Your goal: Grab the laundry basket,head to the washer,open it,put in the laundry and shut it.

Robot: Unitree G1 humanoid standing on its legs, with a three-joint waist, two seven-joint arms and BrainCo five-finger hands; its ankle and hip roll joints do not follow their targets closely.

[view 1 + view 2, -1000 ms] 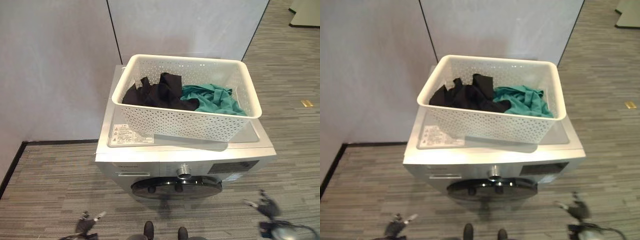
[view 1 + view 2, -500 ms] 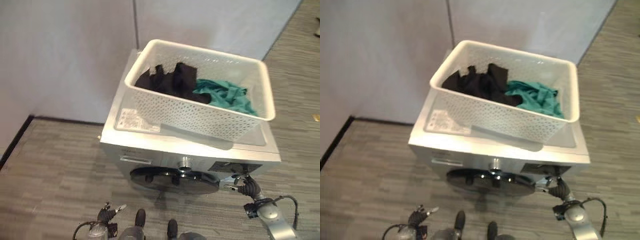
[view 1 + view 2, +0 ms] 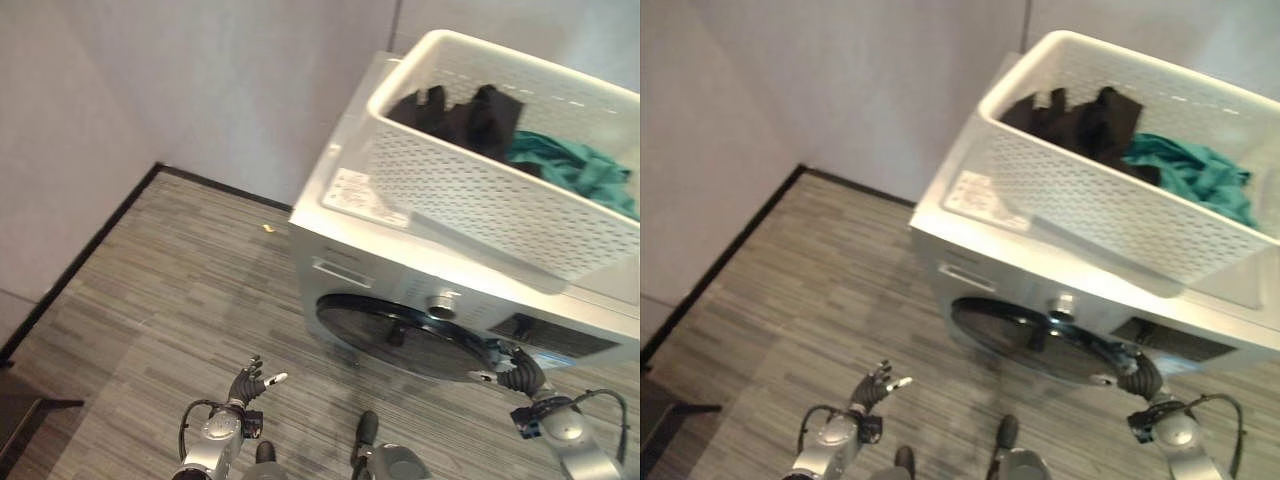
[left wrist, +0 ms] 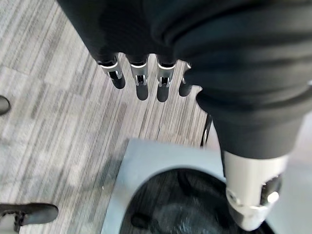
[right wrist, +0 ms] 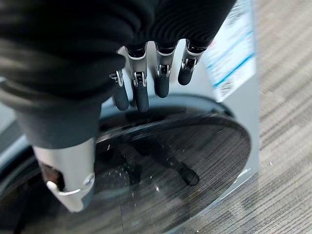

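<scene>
Left eye view: perforated white laundry basket [image 3: 500, 205] atop washer [image 3: 400, 290]

Perforated white plastic laundry basket [image 3: 520, 205], soft cloth laundry [image 3: 570, 165], glossy dark glass washer door [image 5: 165, 170], matt carpet floor [image 3: 170, 290].

both eye views look steeply down from the head at the washer [image 3: 400, 300]; each wrist view looks along its hand, close; all share the door [image 5: 185, 156].
</scene>
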